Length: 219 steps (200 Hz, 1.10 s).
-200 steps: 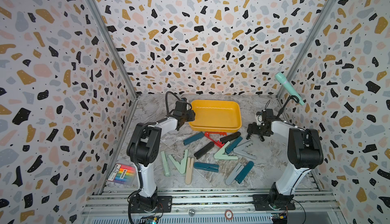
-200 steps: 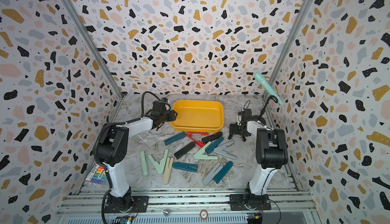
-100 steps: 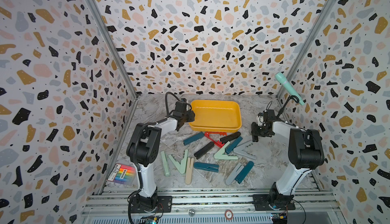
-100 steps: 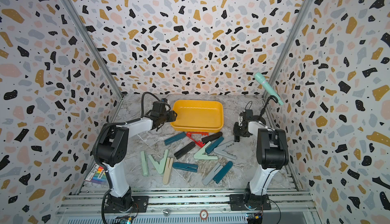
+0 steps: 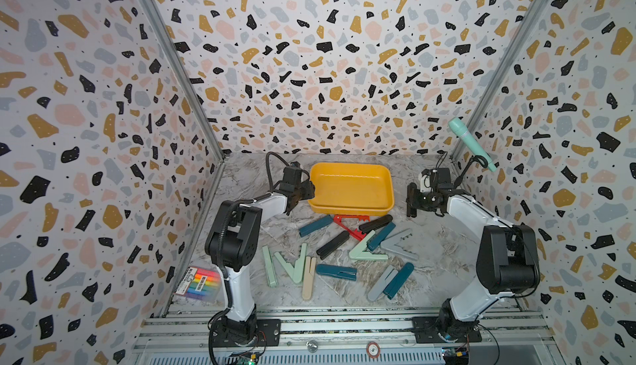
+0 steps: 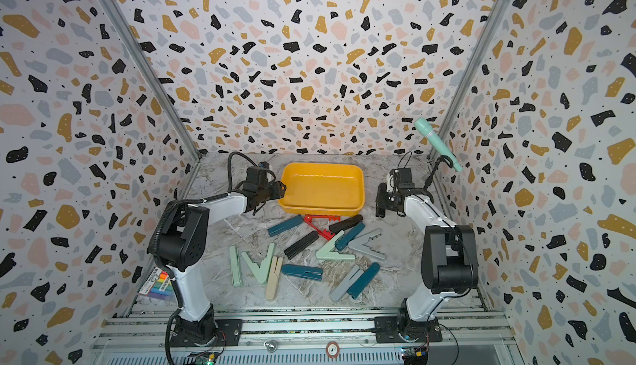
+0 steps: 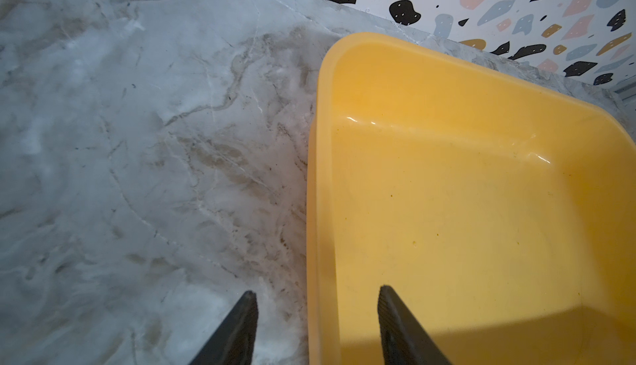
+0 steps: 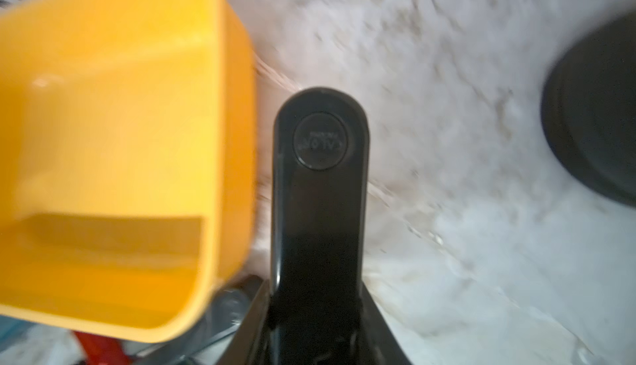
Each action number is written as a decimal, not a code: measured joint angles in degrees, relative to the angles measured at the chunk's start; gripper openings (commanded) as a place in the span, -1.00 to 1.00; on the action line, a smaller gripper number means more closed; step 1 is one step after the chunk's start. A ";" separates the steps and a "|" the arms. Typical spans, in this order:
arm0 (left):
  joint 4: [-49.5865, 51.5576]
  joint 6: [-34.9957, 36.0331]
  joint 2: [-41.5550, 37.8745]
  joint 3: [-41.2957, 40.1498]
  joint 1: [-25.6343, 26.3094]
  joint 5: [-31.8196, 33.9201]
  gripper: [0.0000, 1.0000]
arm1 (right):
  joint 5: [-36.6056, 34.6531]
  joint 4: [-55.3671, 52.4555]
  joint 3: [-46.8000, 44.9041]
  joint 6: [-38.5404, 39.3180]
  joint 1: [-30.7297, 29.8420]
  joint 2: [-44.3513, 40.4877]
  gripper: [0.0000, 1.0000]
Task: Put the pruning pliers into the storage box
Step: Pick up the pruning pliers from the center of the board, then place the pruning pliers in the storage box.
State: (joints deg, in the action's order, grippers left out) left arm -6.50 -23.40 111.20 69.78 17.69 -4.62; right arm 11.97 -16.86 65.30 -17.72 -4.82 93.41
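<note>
- The pack of markers lies at the lower left of a top view, against the side wall, well apart from the tools.
- The pruning pliers lie scattered on the marble table, low in the middle of both top views; nearest are a beige one, mint ones beside it and a grey and teal pair side by side; beyond them black, mint, grey and teal ones overlap; a red one lies against the box's near wall.
- The right gripper, at middle right, is clamped on the black pliers; its round hinge points away from the wrist camera; that view is blurred, so it only seems clear of the table; it sits just beside the box's right wall.
- The left gripper has its jaws apart; one finger is over the table and one over the box floor, with the box's left wall between them.
- The storage box, yellow, sits at the centre of the frame.
- The mint microphone tilts on its stand in the far right corner.
</note>
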 measured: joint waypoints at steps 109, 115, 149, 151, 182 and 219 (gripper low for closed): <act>-0.26 -3.26 0.81 1.42 1.88 -1.90 0.13 | -1.27 4.00 22.71 -7.98 -15.17 21.42 -0.83; -0.26 -3.45 0.94 1.42 2.10 -1.81 0.13 | -1.57 3.45 22.91 -7.96 -15.17 22.77 -0.81; -0.04 -4.87 1.33 1.42 3.23 -0.83 0.14 | -4.81 -1.53 26.86 -7.19 -15.02 29.51 -0.66; -0.02 -4.92 1.33 1.42 3.28 -0.79 0.14 | -5.09 -1.73 27.15 -7.10 -15.02 29.77 -0.64; 0.35 -5.22 1.38 1.42 3.39 -0.31 0.14 | -8.15 -3.89 29.09 -6.27 -14.97 31.32 -0.53; 1.46 -5.62 1.40 1.51 3.41 0.61 0.15 | -10.75 -6.93 34.58 -5.66 -14.95 34.56 -0.51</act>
State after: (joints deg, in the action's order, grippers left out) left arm -5.04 -29.02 112.60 71.29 21.10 -4.01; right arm 1.21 -23.79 99.88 -23.38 -19.77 127.96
